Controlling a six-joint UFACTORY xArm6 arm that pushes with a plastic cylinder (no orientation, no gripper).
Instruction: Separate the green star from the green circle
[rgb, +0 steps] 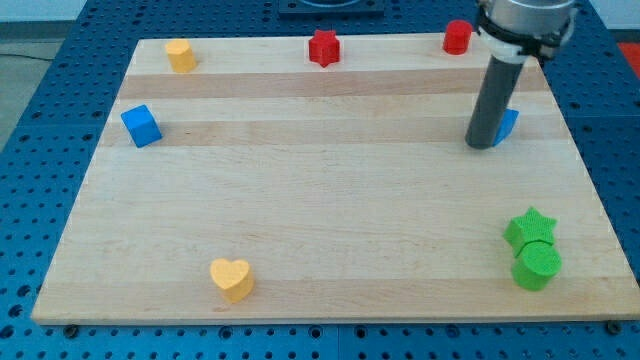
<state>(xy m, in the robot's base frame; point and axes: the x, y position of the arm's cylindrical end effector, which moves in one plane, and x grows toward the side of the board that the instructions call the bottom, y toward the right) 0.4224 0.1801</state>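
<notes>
No writing shows anywhere. A pale wooden board (320, 200) lies on a blue perforated bench (60, 70). At the view's right, my tip (481, 145), a bare rod without jaws, touches a blue block (507, 125). Well below, the green star (530, 227) touches the green circle (537, 267).

Dark grey rod (484, 100), white collar.

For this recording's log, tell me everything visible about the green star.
The green star is a small, solid, bright green block with a matte look, lying flat with its star face up, near the board's lower right corner in the view. Its lower edge touches the green circle just below it. Nothing else touches it. My tip stands well above it in the view, beside a blue block.
</notes>
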